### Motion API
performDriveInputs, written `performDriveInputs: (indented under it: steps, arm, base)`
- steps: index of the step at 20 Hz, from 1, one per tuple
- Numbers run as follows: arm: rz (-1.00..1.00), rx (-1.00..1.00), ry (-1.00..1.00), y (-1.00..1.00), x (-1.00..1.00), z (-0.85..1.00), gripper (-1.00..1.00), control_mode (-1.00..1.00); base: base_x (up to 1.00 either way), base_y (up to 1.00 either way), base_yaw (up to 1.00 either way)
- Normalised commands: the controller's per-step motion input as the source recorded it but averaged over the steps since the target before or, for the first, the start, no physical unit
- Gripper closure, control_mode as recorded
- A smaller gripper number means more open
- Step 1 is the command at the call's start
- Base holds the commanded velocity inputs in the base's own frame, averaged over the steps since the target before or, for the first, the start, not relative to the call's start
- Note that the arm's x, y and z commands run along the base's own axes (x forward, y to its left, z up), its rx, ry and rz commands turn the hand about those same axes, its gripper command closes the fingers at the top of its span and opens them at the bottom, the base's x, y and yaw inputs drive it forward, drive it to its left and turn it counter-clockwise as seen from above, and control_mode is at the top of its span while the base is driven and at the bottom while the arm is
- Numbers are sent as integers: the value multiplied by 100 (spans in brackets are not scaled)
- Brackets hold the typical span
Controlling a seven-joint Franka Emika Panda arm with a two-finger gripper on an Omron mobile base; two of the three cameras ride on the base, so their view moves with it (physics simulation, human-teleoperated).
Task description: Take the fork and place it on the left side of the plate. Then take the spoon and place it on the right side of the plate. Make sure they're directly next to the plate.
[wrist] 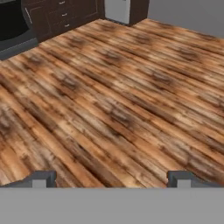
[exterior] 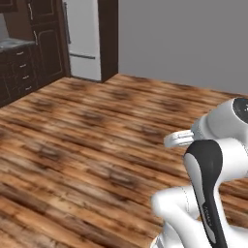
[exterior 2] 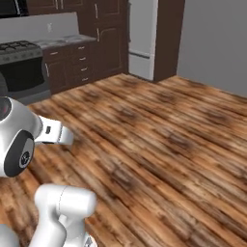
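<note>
The fork, the spoon and the plate are out of view. My gripper [wrist: 113, 179] is open, its two dark fingertips [wrist: 43, 178] set wide apart with nothing between them. It points out over bare wooden floor [wrist: 118, 96]. In the base views the white arm [exterior: 208, 189] is folded close to the base, and its hand [exterior 2: 54, 134] reaches forward above the floor.
Dark wooden cabinets with drawers [exterior 2: 72, 65] line the far left, with a black stove [exterior 2: 21, 67] beside them. A white fridge [exterior: 85, 38] stands in a dark surround at the back. A plain grey wall [exterior: 184, 38] closes the far side. Open plank floor lies ahead.
</note>
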Motion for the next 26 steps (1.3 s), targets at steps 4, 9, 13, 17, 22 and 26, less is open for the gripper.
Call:
performDriveInputs:
  steps: [4, 9, 13, 17, 22, 26]
  arm:
    - [0, 0, 0, 0, 0, 0, -100, 100]
    - [0, 0, 0, 0, 0, 0, -100, 100]
    - [0, 0, 0, 0, 0, 0, -100, 100]
    - [0, 0, 0, 0, 0, 0, -100, 100]
    - [0, 0, 0, 0, 0, 0, -100, 100]
    - [0, 0, 0, 0, 0, 0, -100, 100]
  base:
    - [100, -24, 28]
    - [100, -16, 28]
    - [100, -9, 27]
    - [100, -7, 28]
    - [100, -8, 28]
    - [100, -14, 26]
